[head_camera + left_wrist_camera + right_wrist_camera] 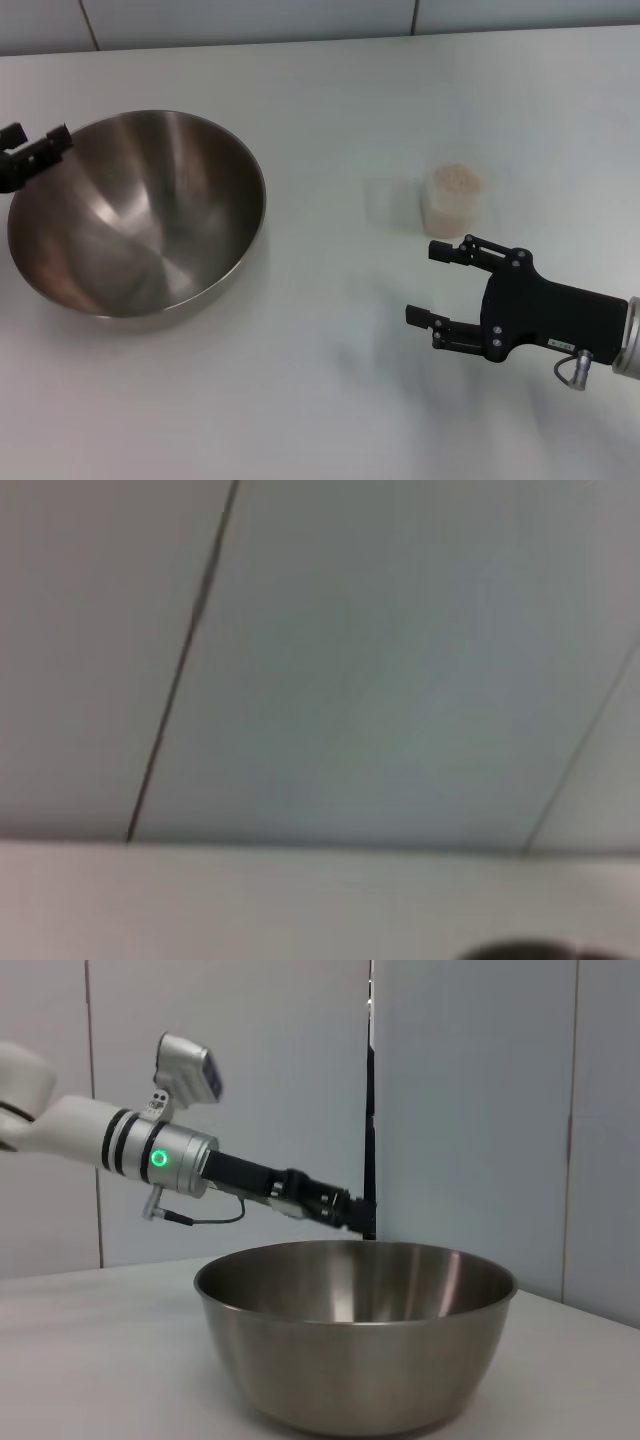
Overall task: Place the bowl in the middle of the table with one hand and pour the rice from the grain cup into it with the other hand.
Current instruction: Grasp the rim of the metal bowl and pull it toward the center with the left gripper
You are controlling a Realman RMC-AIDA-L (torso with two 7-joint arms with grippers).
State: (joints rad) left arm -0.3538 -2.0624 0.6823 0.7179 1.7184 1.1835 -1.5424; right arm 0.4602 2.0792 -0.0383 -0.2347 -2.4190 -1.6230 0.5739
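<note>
The steel bowl (pixel 135 215) stands on the white table (pixel 330 400) at the left, and it looks empty. It also shows in the right wrist view (pixel 360 1340). My left gripper (pixel 35 148) is at the bowl's far-left rim with its fingers apart; the right wrist view shows it (pixel 338 1214) just over that rim. The clear grain cup (pixel 455 200) stands upright at the right of centre, filled with rice (pixel 458 180). My right gripper (pixel 437 284) is open and empty, a little in front of the cup and not touching it.
The wall with panel seams (pixel 250 20) runs behind the table's far edge. Bare tabletop lies between the bowl and the cup. The left wrist view shows only the wall (pixel 380 680) and a strip of table.
</note>
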